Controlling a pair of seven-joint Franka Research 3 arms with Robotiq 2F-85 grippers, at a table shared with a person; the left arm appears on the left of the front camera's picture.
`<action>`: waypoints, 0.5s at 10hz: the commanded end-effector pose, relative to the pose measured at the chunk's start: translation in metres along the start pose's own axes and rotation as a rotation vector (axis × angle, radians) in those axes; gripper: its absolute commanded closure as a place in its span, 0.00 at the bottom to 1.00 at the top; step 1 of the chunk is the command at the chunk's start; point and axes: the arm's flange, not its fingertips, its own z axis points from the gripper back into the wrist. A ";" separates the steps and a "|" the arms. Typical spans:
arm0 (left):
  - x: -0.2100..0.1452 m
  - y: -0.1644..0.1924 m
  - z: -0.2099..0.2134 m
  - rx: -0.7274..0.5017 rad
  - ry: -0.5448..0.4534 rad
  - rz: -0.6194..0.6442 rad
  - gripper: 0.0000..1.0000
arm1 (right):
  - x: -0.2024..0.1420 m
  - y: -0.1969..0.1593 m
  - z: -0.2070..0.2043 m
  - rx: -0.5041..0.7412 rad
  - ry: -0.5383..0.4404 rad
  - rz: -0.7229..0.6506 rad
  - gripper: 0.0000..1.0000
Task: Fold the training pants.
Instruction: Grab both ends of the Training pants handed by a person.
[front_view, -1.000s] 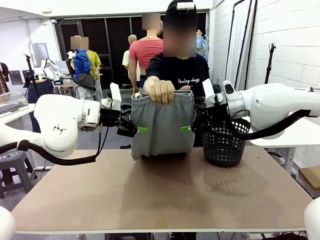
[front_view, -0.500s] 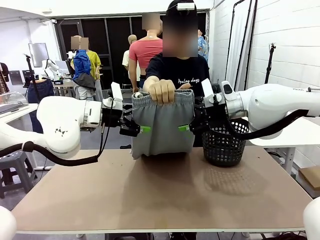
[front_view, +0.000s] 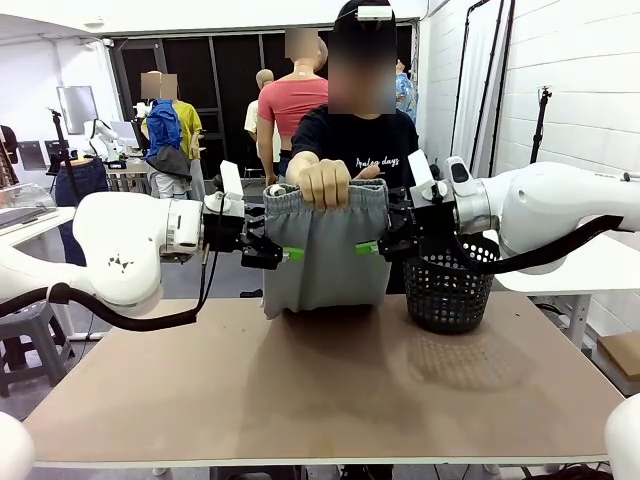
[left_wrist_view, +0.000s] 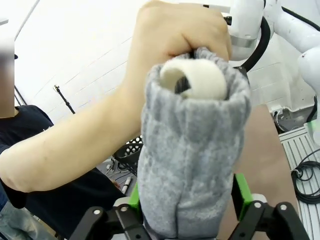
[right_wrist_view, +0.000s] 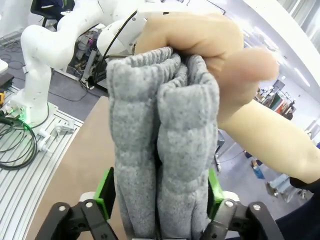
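Note:
The light grey training pants (front_view: 325, 270) hang bunched above the table's far edge, held at the gathered waistband by the person's fist (front_view: 320, 183). My left gripper (front_view: 285, 252) reaches in at the pants' left edge and my right gripper (front_view: 372, 246) at the right edge, both about mid-height. In the left wrist view my left gripper (left_wrist_view: 187, 197) straddles the fabric roll (left_wrist_view: 190, 150), green pads (left_wrist_view: 242, 194) close on either side. The right wrist view shows my right gripper (right_wrist_view: 159, 192) astride the folded fabric (right_wrist_view: 160, 145) in the same way. Both sets of jaws stand wide.
A black mesh basket (front_view: 450, 290) stands on the brown table (front_view: 320, 390) just right of the pants, under my right arm. The person stands behind the far edge. The near half of the table is bare.
Both grippers have slid inward onto the pants' side edges and their jaws have narrowed slightly. The person's hand and the pants have stayed put.

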 end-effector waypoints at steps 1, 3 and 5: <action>0.001 0.004 -0.004 -0.018 -0.023 0.027 0.62 | -0.001 -0.007 -0.006 0.022 -0.008 -0.032 0.59; 0.002 0.005 -0.004 -0.016 -0.021 0.034 0.98 | -0.002 -0.009 -0.009 0.021 0.007 -0.044 0.99; 0.003 0.005 -0.003 -0.018 -0.011 0.058 1.00 | -0.003 -0.010 -0.008 0.016 0.004 -0.054 1.00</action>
